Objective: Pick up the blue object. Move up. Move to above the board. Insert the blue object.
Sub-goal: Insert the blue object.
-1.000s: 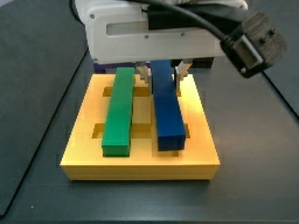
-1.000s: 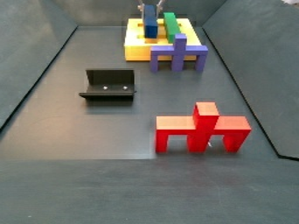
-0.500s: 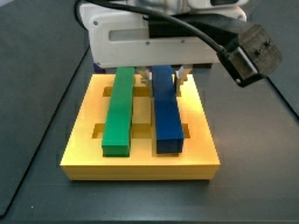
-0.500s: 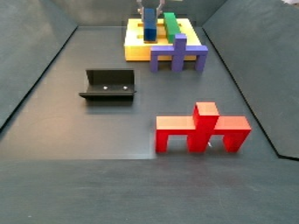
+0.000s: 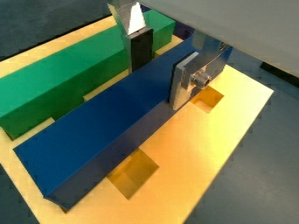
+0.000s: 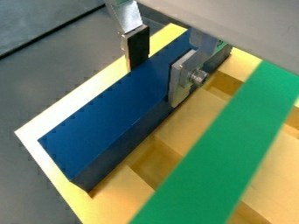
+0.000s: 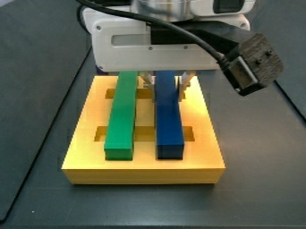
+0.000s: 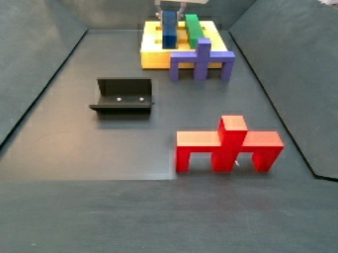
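The blue object (image 7: pixel 170 121) is a long dark blue bar lying lengthwise in a groove of the yellow board (image 7: pixel 143 170), next to the green bar (image 7: pixel 122 112). My gripper (image 7: pixel 169 87) stands over the bar's far end, shut on it, with one finger on each long side. Both wrist views show the blue object (image 5: pixel 105 131) (image 6: pixel 105 122) between the silver fingers of the gripper (image 5: pixel 160 81) (image 6: pixel 156 80), with the green bar (image 5: pixel 59 79) (image 6: pixel 222 149) alongside and the board (image 5: pixel 211 149) (image 6: pixel 176 144) below. In a side view the gripper (image 8: pixel 169 12), blue object (image 8: pixel 169 33) and board (image 8: pixel 156 59) are far away.
A purple cross-shaped block (image 8: pixel 203 61) stands against the board's near side. The dark fixture (image 8: pixel 122 97) sits on the grey floor at mid left. A red block (image 8: pixel 227 146) stands nearer on the right. Sloped walls bound the floor.
The blue object's near end has come down from a tilt and now lies level in the groove. The gripper has lowered slightly with it.
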Controlling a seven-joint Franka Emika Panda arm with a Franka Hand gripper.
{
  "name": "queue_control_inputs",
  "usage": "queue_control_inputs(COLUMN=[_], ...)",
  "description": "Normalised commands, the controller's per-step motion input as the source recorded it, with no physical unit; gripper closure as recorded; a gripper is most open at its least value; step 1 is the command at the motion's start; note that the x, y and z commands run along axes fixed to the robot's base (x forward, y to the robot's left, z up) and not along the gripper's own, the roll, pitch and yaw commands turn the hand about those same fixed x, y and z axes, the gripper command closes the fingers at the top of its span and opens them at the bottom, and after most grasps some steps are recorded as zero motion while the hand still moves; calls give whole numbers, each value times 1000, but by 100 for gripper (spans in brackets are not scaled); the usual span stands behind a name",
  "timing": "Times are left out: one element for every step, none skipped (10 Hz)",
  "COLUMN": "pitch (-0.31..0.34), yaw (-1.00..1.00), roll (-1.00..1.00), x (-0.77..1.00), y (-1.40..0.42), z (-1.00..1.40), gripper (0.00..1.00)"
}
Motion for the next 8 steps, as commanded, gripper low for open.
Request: queue_control_inputs(pitch=[-49,-67,-61,-56,-17,0,0,0], yaw=[-74,-51,0,0,0,0,0,0], roll=[0,-4,0,-14,0,47,0,0], x=[-134,-200,-140,-14,0,31,0,0], y=[0,6,0,3,0,0,0,0], z=[-137,-149,-183,-291,-377,-451,-251,0], gripper=[100,100,100,100,100,100,100,100])
